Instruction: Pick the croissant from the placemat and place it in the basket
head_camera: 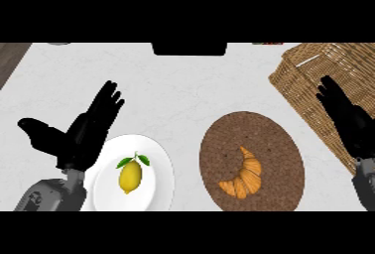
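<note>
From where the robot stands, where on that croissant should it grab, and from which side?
Probably across the thick middle of the croissant, coming down from above with the right hand, which is open over the basket. The croissant lies flat on the placemat, its curve bulging right, so the middle offers the widest hold.

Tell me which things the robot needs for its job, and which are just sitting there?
Needed for the job:
croissant, lying on the round brown placemat
wicker basket, at the right
right hand, open over the basket's edge

Just sitting there:
lemon on the white plate
left hand, open beside the plate
</note>
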Available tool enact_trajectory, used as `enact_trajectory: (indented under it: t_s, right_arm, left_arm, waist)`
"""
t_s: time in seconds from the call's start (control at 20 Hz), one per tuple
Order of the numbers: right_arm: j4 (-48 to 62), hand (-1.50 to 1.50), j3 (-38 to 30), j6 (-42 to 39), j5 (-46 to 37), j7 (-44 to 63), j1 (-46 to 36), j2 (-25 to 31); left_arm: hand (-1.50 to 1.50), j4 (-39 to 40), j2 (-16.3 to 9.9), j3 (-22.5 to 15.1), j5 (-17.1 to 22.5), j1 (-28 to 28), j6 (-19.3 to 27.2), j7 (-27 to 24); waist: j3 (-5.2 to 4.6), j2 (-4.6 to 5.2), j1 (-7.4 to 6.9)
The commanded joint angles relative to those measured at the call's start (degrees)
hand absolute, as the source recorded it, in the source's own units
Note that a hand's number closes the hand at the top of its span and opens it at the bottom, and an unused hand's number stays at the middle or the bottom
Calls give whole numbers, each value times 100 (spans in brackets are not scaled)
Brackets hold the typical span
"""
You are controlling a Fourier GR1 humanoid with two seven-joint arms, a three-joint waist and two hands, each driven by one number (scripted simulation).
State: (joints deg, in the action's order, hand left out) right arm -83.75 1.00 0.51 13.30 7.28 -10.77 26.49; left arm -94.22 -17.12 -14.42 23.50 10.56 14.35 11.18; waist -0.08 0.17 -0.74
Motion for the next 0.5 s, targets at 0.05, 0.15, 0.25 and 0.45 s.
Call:
enact_trajectory:
  t_s: [0.05,0.15,0.25,0.45]
  right_arm:
    - [-192,150,-287,87,113,-785,-141,-342]
    - [-262,150,-823,44,534,-1264,-486,-336]
    - [-548,150,-1130,-37,889,-1906,-521,-550]
    - [-1095,-150,1289,271,-2194,-2240,-389,-263]
  left_arm:
    - [0,330,-412,327,-240,-208,-142,-86]
    - [0,604,-842,697,-353,-172,-132,-128]
    - [0,753,-1201,766,-685,-291,-44,-153]
    - [0,926,-1019,515,-527,-46,-227,191]
  waist:
    - [11,-17,65]
    - [19,-2,51]
    - [36,-24,77]
    - [-7,12,-37]
